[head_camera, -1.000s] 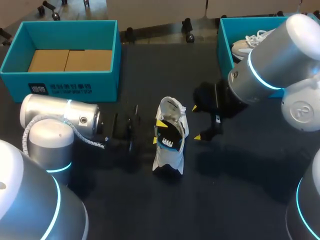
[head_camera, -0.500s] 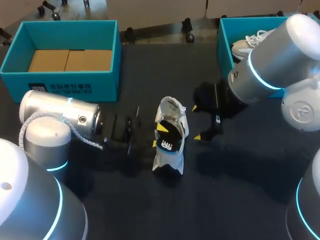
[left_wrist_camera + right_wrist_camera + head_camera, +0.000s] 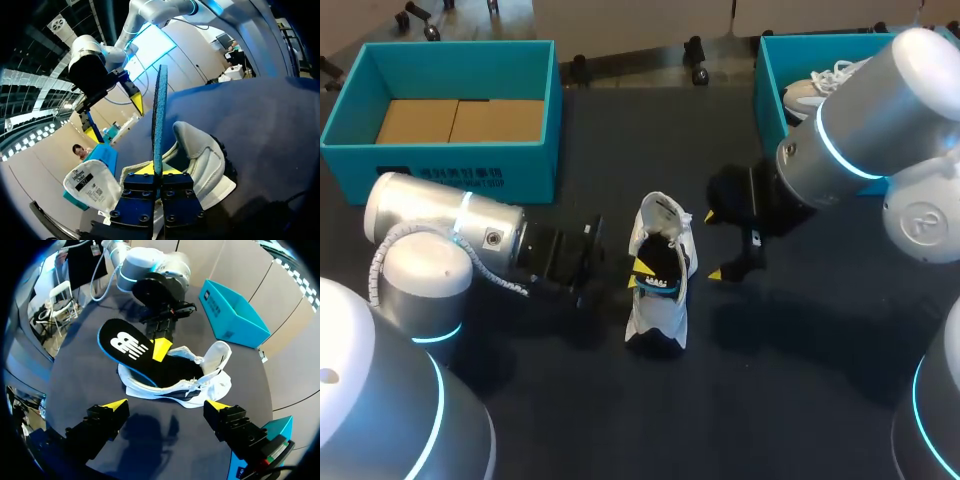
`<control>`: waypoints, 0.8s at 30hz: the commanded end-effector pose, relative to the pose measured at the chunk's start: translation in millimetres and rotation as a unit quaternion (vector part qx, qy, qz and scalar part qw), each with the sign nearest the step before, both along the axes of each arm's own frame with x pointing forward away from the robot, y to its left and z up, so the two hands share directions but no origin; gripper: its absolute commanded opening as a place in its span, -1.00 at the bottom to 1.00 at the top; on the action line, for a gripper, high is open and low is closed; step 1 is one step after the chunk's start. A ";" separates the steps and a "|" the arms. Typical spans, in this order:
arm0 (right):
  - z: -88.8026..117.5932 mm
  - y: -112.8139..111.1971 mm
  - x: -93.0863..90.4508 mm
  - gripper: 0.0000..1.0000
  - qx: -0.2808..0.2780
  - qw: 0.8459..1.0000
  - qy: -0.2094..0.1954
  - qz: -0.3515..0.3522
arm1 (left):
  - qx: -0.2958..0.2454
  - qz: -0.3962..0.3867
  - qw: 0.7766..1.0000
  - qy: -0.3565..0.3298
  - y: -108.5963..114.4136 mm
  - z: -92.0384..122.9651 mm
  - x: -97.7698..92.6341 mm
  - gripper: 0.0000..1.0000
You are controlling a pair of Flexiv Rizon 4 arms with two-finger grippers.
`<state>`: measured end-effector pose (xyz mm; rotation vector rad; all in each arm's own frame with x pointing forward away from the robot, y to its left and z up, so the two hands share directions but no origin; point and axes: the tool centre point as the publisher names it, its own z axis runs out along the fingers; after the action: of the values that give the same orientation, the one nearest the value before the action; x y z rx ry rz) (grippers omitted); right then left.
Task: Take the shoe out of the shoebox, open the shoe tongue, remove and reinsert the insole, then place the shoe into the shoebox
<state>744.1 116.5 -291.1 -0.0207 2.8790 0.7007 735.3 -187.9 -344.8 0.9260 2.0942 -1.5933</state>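
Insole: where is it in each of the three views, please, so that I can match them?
Head view: the insole is at mid-table, sticking out of the white shoe.
Left wrist view: the insole is a thin blue edge, upright, clamped in the left pincer.
Right wrist view: the insole is black with a white logo, one end inside the shoe.
Shared landmark: the white shoe.

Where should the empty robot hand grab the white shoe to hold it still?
Probably the front end of the shoe, pinched across its two sides from above, coming in from the right gripper's side. The left gripper and the tilted insole take up the heel end, while the front lies low, narrow and free.
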 end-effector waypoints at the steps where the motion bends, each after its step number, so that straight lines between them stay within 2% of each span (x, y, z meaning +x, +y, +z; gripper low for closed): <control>1: -1.0 0.9 -0.3 1.00 0.000 1.000 -0.001 0.000 | 0.000 0.002 1.000 -0.002 -8.8 -5.2 4.8 -1.00; 6: -1.0 0.9 -0.3 1.00 0.000 1.000 -0.001 0.000 | -0.002 0.014 1.000 -0.007 -6.9 -5.2 8.4 -1.00; 9: -1.0 0.9 -0.3 1.00 0.000 1.000 -0.001 0.000 | -0.009 0.016 1.000 0.006 -3.8 -2.6 4.4 -1.00; 10: -1.0 0.9 -0.3 1.00 0.000 1.000 -0.001 0.000 | -0.011 0.016 1.000 0.009 -3.1 -0.8 3.0 -0.81; 11: -1.0 0.9 -0.3 1.00 0.000 1.000 -0.001 0.000 | -0.014 0.017 1.000 0.012 -2.3 1.4 1.6 -0.29; 13: -1.0 0.9 -0.3 1.00 0.000 1.000 -0.001 0.000 | -0.021 0.015 0.999 0.019 -0.5 7.1 -2.0 0.29; 15: -1.0 0.9 -0.3 1.00 0.000 1.000 -0.001 0.000 | -0.026 0.011 0.999 0.020 -0.2 12.7 -5.8 0.52; 21: -1.0 0.9 -0.3 1.00 0.000 1.000 -0.001 0.000 | -0.036 -0.002 0.999 0.023 -4.6 19.4 -14.2 0.22; 22: -1.0 0.9 -0.3 1.00 0.000 1.000 -0.001 0.000 | -0.035 -0.003 0.999 0.023 -5.4 18.6 -15.0 -0.02; 23: -1.0 0.9 -0.3 1.00 0.000 1.000 -0.001 0.000 | -0.034 -0.005 0.999 0.024 -6.1 17.1 -15.6 -0.09; 24: -1.0 0.9 -0.3 1.00 0.000 1.000 -0.001 0.000 | -0.031 -0.006 0.999 0.025 -6.7 15.1 -15.9 -0.30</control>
<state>744.1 116.5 -291.1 -0.0208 2.8790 0.7008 719.9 -192.9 -327.6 0.8847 2.0536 -1.6976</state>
